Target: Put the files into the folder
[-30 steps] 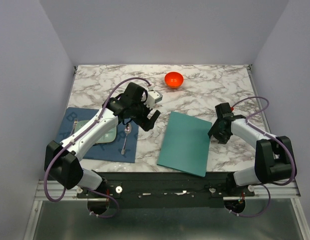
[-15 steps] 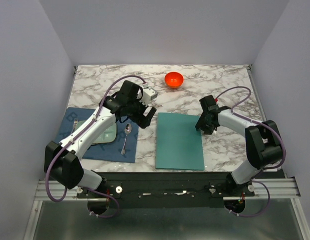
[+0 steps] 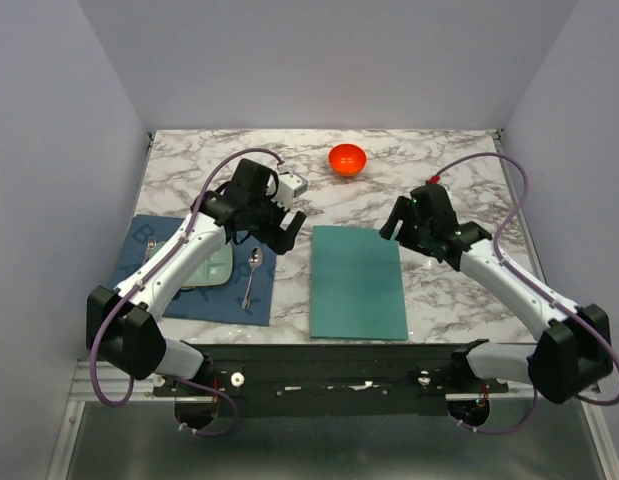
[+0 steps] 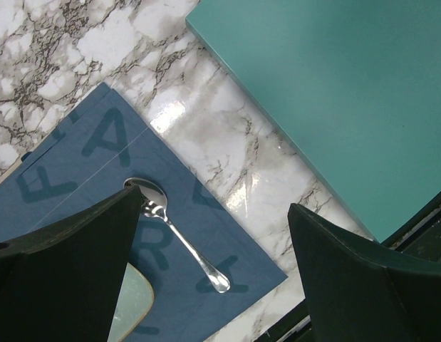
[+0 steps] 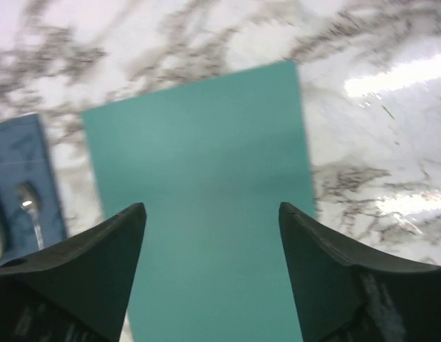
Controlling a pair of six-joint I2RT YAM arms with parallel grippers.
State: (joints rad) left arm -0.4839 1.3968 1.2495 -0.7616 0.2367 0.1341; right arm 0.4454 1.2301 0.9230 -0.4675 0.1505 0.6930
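Several letters, including FA, mark mat [image 4: 78,160] near folder [image 4: 334,92].

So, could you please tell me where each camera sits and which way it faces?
Top external: above and behind the bases, looking down on the table; shows left gripper and right gripper.
Left wrist: on that wrist, looking down past its fingers at spoon, blue mat, folder corner.
Right wrist: on that wrist, looking down between its fingers at the folder.
All three share the folder.
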